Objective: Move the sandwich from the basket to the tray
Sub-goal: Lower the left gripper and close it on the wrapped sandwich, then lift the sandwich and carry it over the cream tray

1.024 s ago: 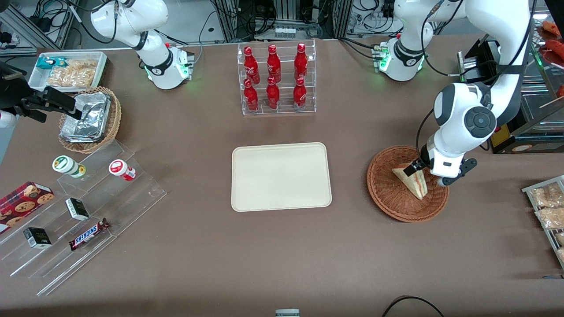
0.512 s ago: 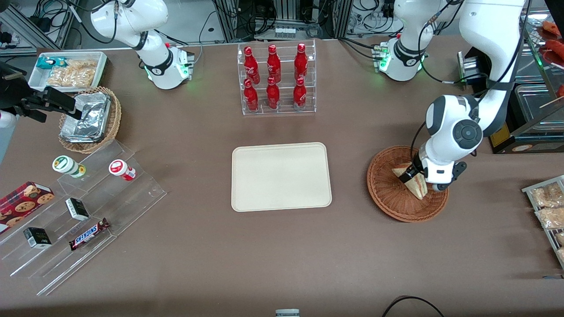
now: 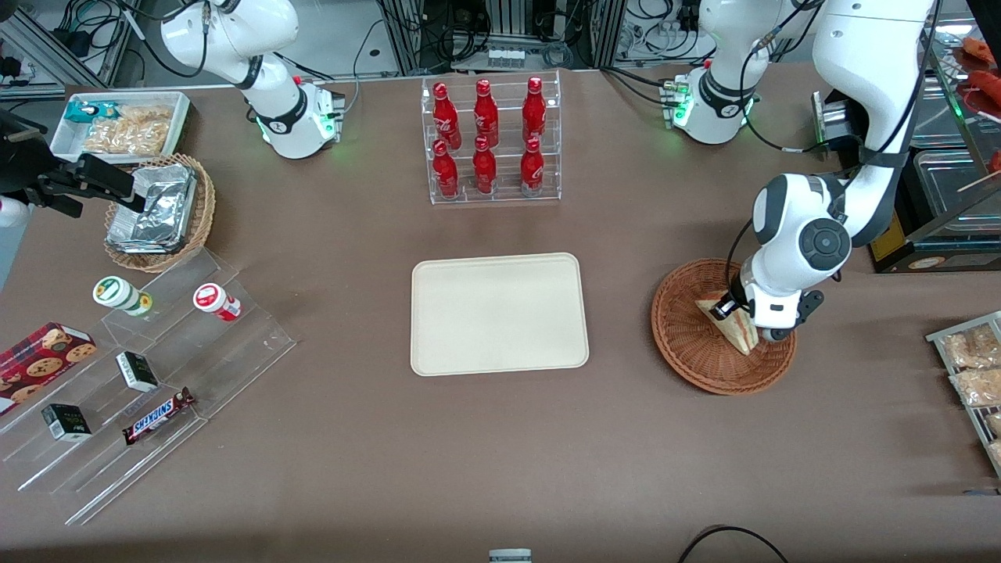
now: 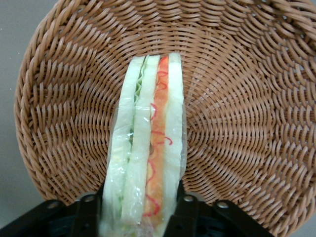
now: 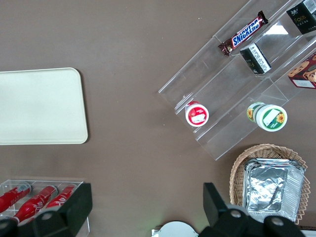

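Note:
The sandwich, a pale bread wedge with red, orange and green filling, lies in the reddish-brown wicker basket toward the working arm's end of the table. My left gripper is down in the basket, its fingers pressed on the sandwich's two flat sides. In the left wrist view the sandwich runs out from between the black fingers over the basket's weave. The cream tray lies empty at the table's middle, beside the basket; it also shows in the right wrist view.
A clear rack of red bottles stands farther from the front camera than the tray. Toward the parked arm's end are a tan basket with foil packets, a white bin of snacks and clear stepped shelves with snacks. Packets lie at the working arm's edge.
The left arm has come lower and a little toward the tray, bringing the gripper down around the sandwich. The sandwich has stayed in the basket.

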